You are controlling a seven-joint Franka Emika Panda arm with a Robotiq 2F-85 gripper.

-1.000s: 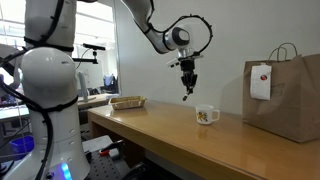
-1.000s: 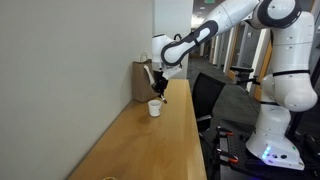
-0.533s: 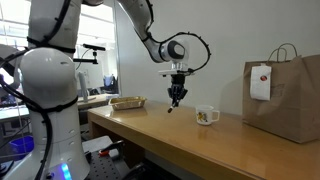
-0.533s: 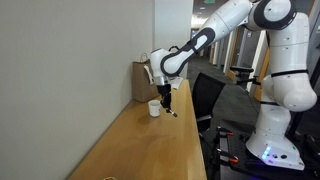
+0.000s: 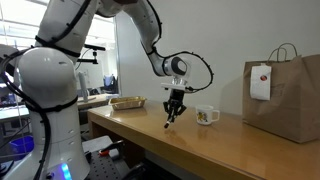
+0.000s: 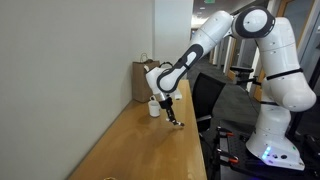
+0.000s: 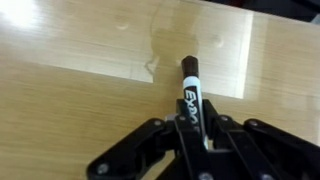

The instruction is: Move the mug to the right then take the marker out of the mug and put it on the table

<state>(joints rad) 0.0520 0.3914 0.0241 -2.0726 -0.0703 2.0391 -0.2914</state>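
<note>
The small white mug (image 5: 206,115) stands on the wooden table (image 5: 150,135), apart from my gripper; it also shows in an exterior view (image 6: 154,107). My gripper (image 5: 173,113) is shut on the black marker (image 5: 169,121) and holds it low over the table, tip down, between the mug and the tan tray. In the wrist view the marker (image 7: 189,90) sticks out from between my fingers (image 7: 195,135) just above the table top (image 7: 80,50). In an exterior view my gripper (image 6: 170,108) holds the marker (image 6: 177,122) near the table's front edge.
A flat tan tray (image 5: 127,102) lies at one end of the table. A big brown paper bag (image 5: 285,95) stands behind the mug, also seen in an exterior view (image 6: 142,80). A wall runs along the table's far side.
My gripper has moved away from the mug toward the tray and come down close to the table top, with the marker still held in it. The mug has not moved.
</note>
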